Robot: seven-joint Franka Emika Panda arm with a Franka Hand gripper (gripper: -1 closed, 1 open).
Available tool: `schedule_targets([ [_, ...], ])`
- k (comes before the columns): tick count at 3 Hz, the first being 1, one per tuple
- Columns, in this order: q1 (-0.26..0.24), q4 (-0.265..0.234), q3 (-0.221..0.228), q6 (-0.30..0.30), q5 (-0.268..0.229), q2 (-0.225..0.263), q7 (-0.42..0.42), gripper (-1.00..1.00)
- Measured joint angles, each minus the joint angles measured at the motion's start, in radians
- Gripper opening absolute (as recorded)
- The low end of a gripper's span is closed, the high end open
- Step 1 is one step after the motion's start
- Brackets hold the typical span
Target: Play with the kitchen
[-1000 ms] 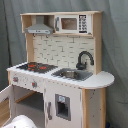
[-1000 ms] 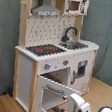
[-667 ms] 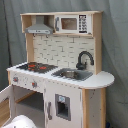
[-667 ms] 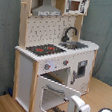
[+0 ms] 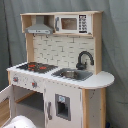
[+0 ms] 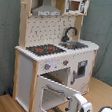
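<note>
A wooden floor [image 6: 0,104] and a grey-green curtain [image 6: 108,28] are seen behind the kitchen [image 6: 55,52], which is stood on the floor in both exterior views. Its oven door [image 6: 52,94] is swung open. The claw [image 6: 82,110] is placed beside it; its state cannot be told.

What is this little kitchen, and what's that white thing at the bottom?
It's a toy kitchen, shown by two cameras standing on different sides of it. On top you can see a black stovetop with red burners, a sink and a black faucet. Above hang a grey hood and a small microwave. The oven door is swung open. The white thing is a robot arm, a machine that moves things. Only part of it shows, and I can't see it holding anything.
</note>
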Motion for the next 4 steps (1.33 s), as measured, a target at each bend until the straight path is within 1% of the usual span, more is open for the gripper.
schedule_targets([
  [1, 0.035, -0.072, -0.004, -0.011, 0.045, 0.008, 0.0, -1.0],
  [2, 0.051, -0.176, -0.007, -0.009, 0.071, 0.009, 0.0, -1.0],
  [3, 0.084, -0.268, -0.004, -0.006, 0.096, 0.009, 0.0, -1.0],
  [4, 0.091, -0.363, -0.009, 0.025, 0.103, 0.009, -0.009, -1.0],
])
